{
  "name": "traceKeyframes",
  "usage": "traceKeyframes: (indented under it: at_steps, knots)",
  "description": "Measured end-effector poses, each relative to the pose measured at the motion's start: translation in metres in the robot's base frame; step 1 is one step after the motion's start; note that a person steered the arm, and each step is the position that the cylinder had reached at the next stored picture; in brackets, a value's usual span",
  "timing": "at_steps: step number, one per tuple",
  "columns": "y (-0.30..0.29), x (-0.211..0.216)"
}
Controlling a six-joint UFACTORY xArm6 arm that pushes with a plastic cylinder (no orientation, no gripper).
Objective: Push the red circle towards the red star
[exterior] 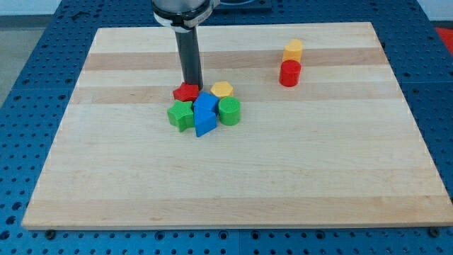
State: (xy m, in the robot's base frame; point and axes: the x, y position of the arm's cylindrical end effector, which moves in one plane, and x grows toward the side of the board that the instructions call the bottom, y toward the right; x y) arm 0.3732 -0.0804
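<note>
The red circle, a short red cylinder, stands at the view's upper right, just below a yellow block. The red star lies near the board's middle, at the upper left of a cluster of blocks. My tip is at the lower end of the dark rod, touching or just above the red star's top edge. The tip is far to the left of the red circle.
The cluster holds a yellow block, a green star-like block, a blue block and a green cylinder, packed close together. The wooden board lies on a blue perforated table.
</note>
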Motion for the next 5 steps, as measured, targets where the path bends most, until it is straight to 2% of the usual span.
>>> traceKeyframes:
  at_steps: [2, 3, 5]
  knots:
    - [-0.012, -0.006]
    - [0.028, -0.040]
    - [0.228, -0.049]
